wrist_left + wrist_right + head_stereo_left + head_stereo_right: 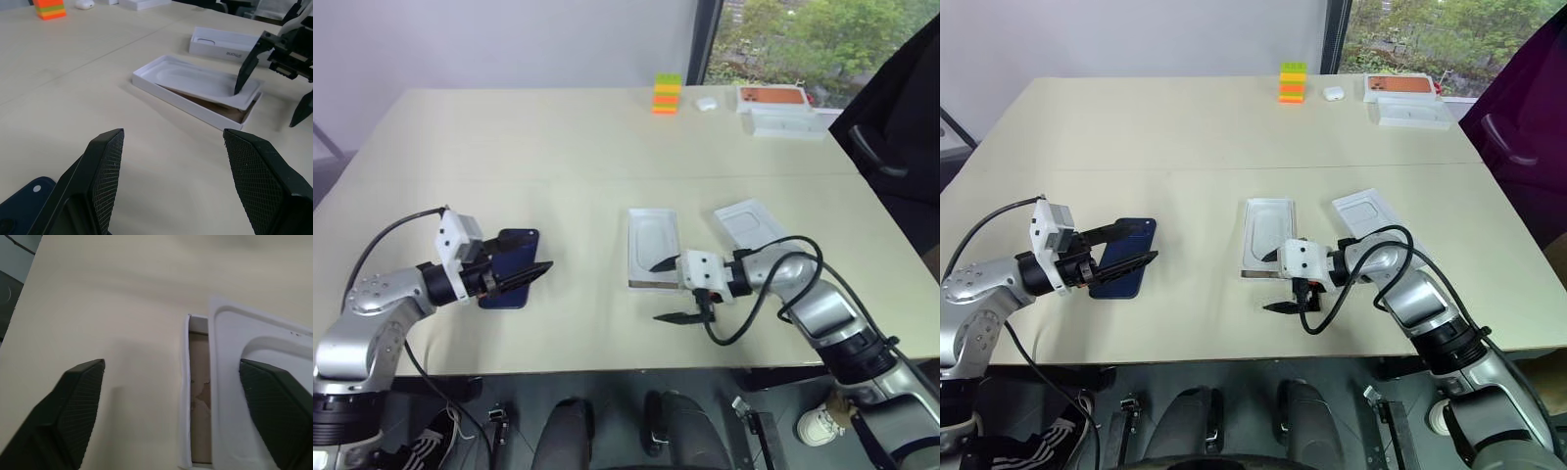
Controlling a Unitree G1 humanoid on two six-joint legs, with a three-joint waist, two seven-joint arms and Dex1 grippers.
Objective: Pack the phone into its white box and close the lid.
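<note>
Right gripper (674, 290) spread wide, grasping nothing, one finger over thin white moulded insert (653, 238) lying askew in shallow white cardboard box (188, 98). Left gripper (530, 275) released, hovering above slim navy-blue smartphone (512, 264) flat on beige tabletop (558, 147). Probably stiff, slick, scratch-prone; best pinched across long edges. Phone partly hidden beneath fingers; white lid (749, 222) partly cut off behind arm.

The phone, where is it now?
The phone lies flat on the table's left side, just under the left hand, well left of the white box.
</note>
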